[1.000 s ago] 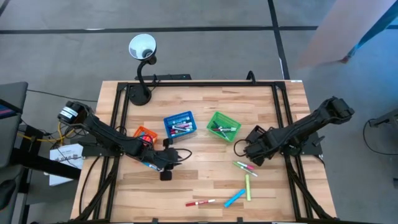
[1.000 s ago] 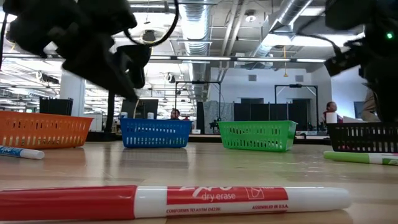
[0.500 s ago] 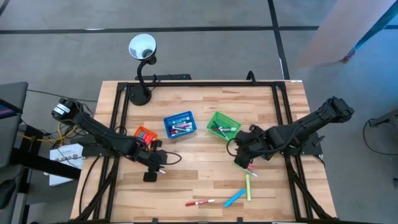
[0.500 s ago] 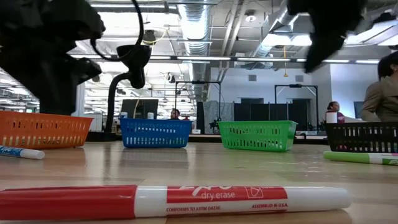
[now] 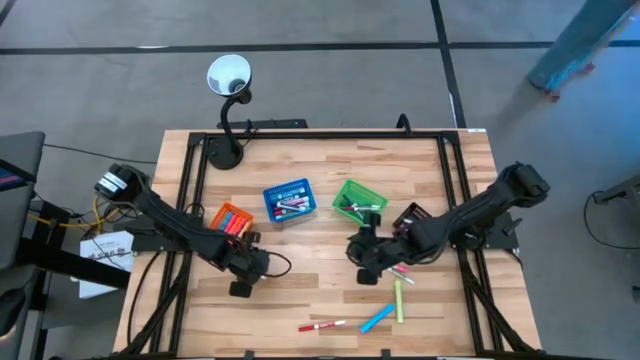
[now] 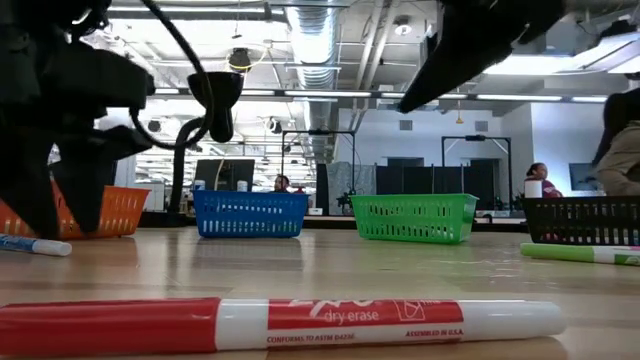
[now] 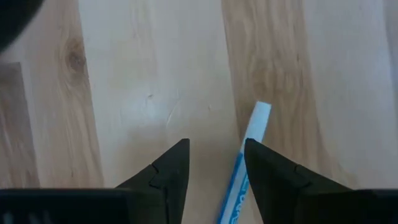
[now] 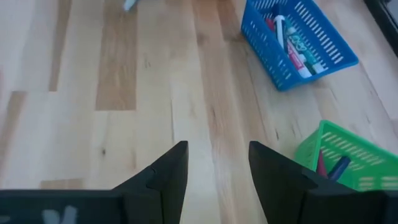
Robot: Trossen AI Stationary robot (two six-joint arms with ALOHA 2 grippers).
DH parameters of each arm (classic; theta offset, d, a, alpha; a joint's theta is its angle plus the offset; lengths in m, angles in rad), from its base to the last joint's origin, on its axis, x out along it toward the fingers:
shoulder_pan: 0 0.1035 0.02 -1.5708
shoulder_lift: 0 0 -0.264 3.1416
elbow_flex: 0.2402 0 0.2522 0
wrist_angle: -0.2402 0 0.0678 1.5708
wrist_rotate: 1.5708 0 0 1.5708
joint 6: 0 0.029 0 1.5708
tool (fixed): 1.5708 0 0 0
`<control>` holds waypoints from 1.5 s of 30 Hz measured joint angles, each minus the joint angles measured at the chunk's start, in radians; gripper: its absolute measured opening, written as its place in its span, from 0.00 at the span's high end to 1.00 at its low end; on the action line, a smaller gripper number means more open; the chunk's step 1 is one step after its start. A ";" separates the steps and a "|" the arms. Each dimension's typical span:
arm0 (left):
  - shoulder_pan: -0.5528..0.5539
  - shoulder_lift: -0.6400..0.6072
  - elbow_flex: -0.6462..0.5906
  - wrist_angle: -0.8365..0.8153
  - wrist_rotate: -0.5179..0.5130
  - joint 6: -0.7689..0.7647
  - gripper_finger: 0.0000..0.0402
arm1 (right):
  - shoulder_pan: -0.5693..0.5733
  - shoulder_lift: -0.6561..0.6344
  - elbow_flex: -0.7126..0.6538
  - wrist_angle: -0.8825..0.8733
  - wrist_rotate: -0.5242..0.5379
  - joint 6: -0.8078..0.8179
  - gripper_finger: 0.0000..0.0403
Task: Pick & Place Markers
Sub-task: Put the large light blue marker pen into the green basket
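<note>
The left tool (image 5: 243,280) hangs low over the table (image 5: 320,160) near its left edge, just in front of the orange basket (image 5: 232,216). Its wrist view shows the two fingers (image 7: 168,174) parted with a marker on the wood between them. The marker, white with a blue stripe (image 7: 245,155), lies on the wood just beside one finger, inside the gap, but this tool is released and grasps nothing.

The right tool (image 5: 362,262) reaches in toward the middle of the table, just in front of the green basket (image 5: 358,203). From its wrist its fingers (image 8: 165,177) stand apart over bare wood, released as well, nothing between them.

Some markers are already sorted: several lie in the blue basket (image 5: 288,200), red and green caps among them, and a few in the green one. A black basket (image 5: 411,217) sits partly hidden under the right arm.

The loose markers lie toward the front right of the table: a pink and green pair (image 5: 401,268) just beside the right tool, a yellow-green marker (image 5: 398,301), a light blue marker (image 5: 377,319) and, nearest the front edge, a red-and-white marker (image 5: 321,326).

A gooseneck lamp (image 5: 228,76) stands at the back left corner. At the low view's right edge, part of a person (image 6: 622,140) shows.
</note>
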 joint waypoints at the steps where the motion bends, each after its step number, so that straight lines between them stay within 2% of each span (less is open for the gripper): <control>1: -0.001 0.006 -0.002 0.004 -0.004 -0.003 0.62 | -0.003 0.009 0.000 0.007 -0.001 -0.014 0.60; 9: -0.002 0.011 -0.021 0.001 0.011 -0.042 0.62 | -0.042 0.039 0.000 0.005 -0.019 -0.019 0.60; 13: -0.004 -0.073 0.001 -0.002 0.002 -0.020 0.62 | -0.061 0.035 0.000 0.010 -0.030 -0.012 0.60; 17: -0.028 -0.158 0.000 -0.048 0.061 -0.014 0.63 | -0.070 0.037 0.000 0.012 -0.032 -0.012 0.61; 21: -0.087 -0.195 0.002 -0.080 0.093 0.102 0.65 | -0.072 0.037 0.000 0.016 -0.062 -0.012 0.61; 25: -0.121 -0.166 0.000 -0.103 0.094 0.160 0.66 | -0.071 0.037 0.000 0.030 -0.093 -0.012 0.61; 31: -0.126 -0.050 -0.017 -0.100 0.082 0.213 0.68 | -0.071 0.037 0.000 0.042 -0.093 -0.011 0.62; 35: -0.126 0.010 -0.015 -0.087 0.041 0.218 0.70 | -0.071 0.037 0.000 0.049 -0.110 -0.011 0.63; 39: -0.121 0.026 -0.014 -0.085 0.044 0.215 0.72 | -0.071 0.037 0.000 0.053 -0.111 -0.011 0.63; 42: -0.122 0.026 -0.015 -0.080 0.046 0.177 0.77 | -0.072 0.037 0.000 0.054 -0.111 -0.011 0.63; 45: -0.122 0.026 -0.016 -0.071 0.050 0.122 0.87 | -0.075 0.037 0.000 0.076 -0.110 -0.011 0.63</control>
